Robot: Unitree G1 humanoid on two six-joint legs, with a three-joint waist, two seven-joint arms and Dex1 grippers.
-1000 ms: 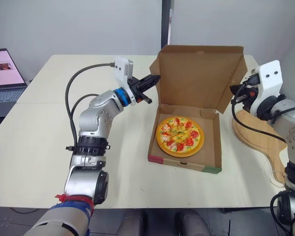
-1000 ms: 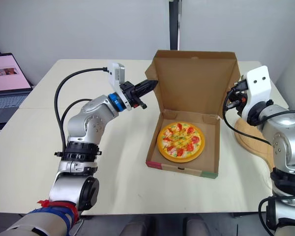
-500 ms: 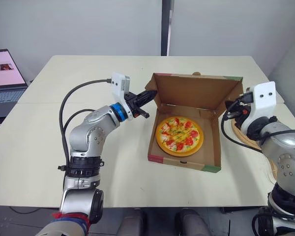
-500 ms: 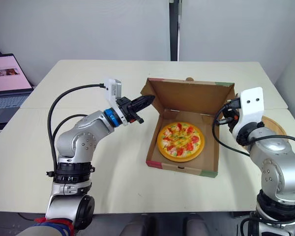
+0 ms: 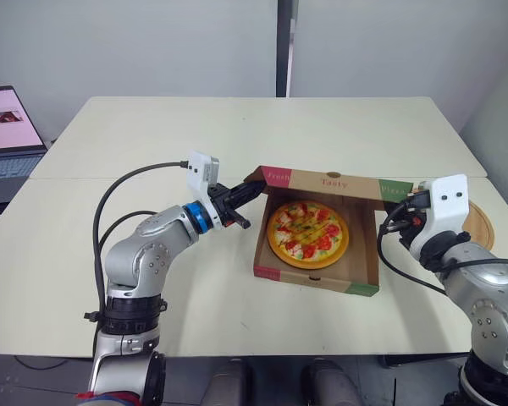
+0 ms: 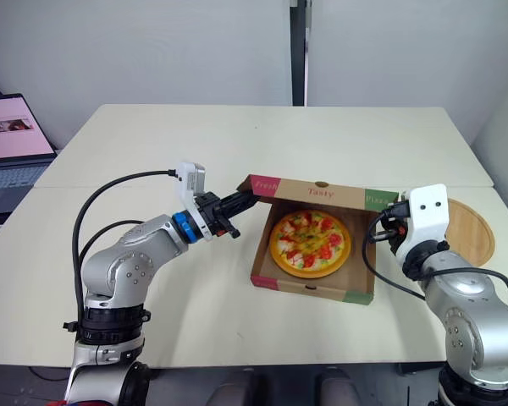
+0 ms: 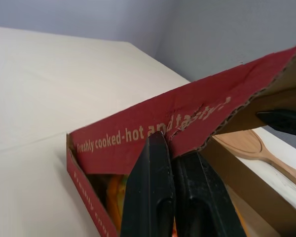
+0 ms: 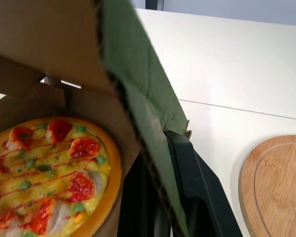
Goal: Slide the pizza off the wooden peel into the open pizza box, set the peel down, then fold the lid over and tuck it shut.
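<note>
Both lid [image 5: 334, 181] corners pinched: left end effector [image 5: 252, 189], right end effector [image 5: 409, 201]; pizza [image 5: 308, 233] beneath.

My left arm [image 5: 148, 254] was silver-grey metal with rounded joint housings, a black ribbed band [image 5: 127, 320] below the elbow and a bright blue ring [image 5: 192, 215] at the wrist. My right arm [image 5: 491, 300] was the same silver. Each wrist bore a white boxy camera housing [image 5: 203, 172] fed by a looping black cable [image 5: 123, 184]. My left gripper [image 5: 252, 189] and right gripper [image 6: 388, 222] were slim, glossy black.
</note>
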